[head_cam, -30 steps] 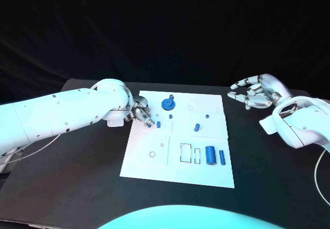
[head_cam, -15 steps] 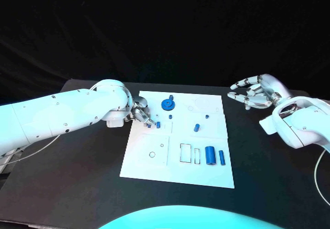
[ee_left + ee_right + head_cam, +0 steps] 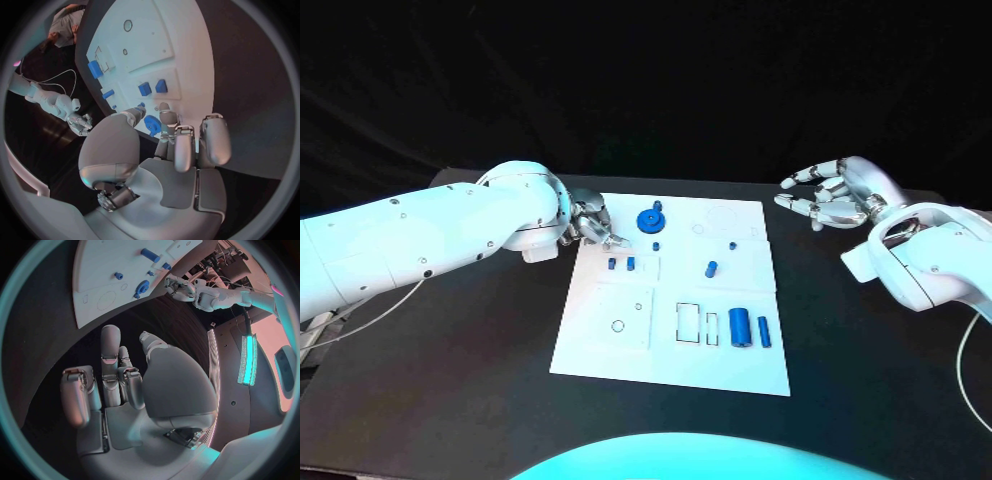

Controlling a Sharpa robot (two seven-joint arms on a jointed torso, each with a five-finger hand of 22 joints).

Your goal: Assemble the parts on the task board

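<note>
Left hand point(image 3: 593, 226) lifted off two small parts point(image 3: 620, 264), empty; right hand point(image 3: 837, 194) open

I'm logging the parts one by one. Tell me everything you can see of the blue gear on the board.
The blue gear is a round, toothed wheel of what looks like plastic, with a small blue knob rising beside its far rim. It lies flat near the far edge of the white board, left of the middle. Nothing grips it; the left hand hangs just to its left, apart from it. Finer detail is too small to tell.
</note>
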